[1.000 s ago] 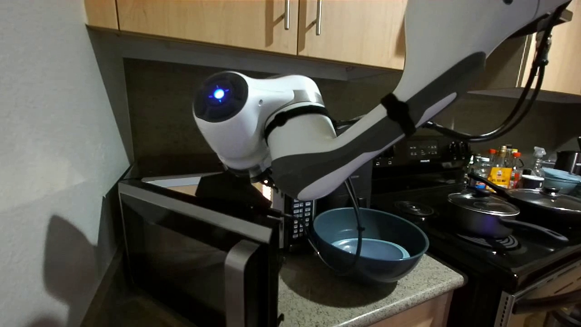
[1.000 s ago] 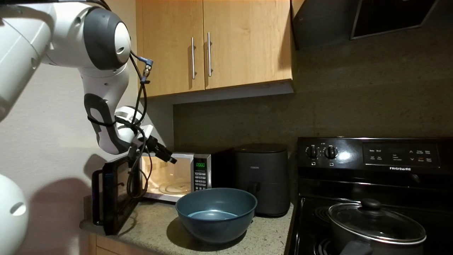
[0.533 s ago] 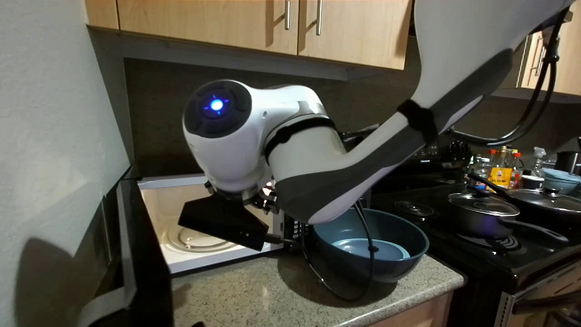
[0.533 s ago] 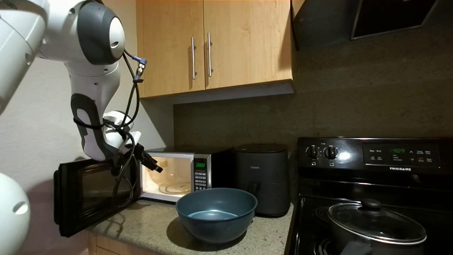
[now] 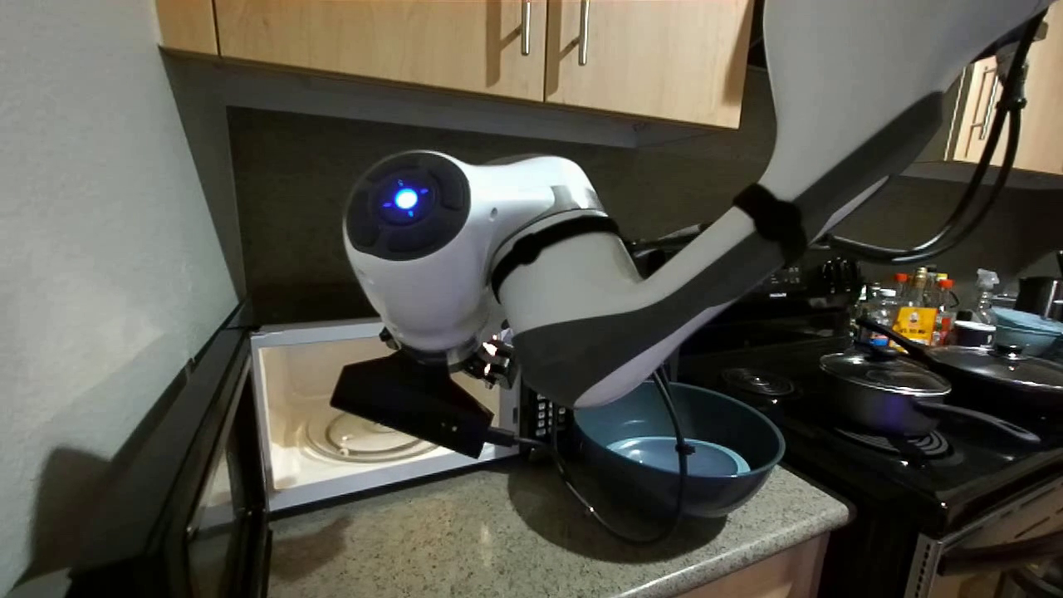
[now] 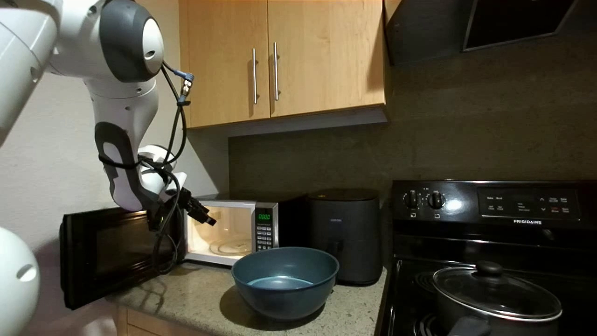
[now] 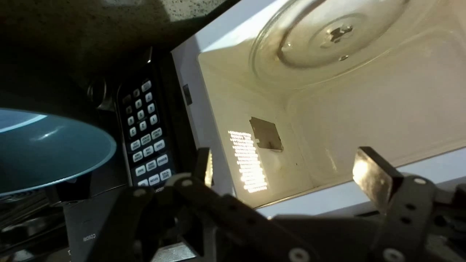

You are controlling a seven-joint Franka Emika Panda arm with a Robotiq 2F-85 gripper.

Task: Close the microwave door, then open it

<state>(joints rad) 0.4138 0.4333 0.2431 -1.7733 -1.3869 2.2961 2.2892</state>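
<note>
Microwave door (image 6: 122, 253) swung wider, long axis level, free edge outward

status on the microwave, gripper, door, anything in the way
Gripper open, holding nothing. Door wide open. Gripper in front of microwave, likely in the way of closing; bowl near keypad, maybe close to door's swing.

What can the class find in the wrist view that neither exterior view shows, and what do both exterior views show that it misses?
Only the wrist view: the dark patch inside the microwave.
Only the exterior views: the microwave door, standing open, and the wooden cabinets.
Shared by all: the turntable, the button panel, the blue bowl and the open tool.
</note>
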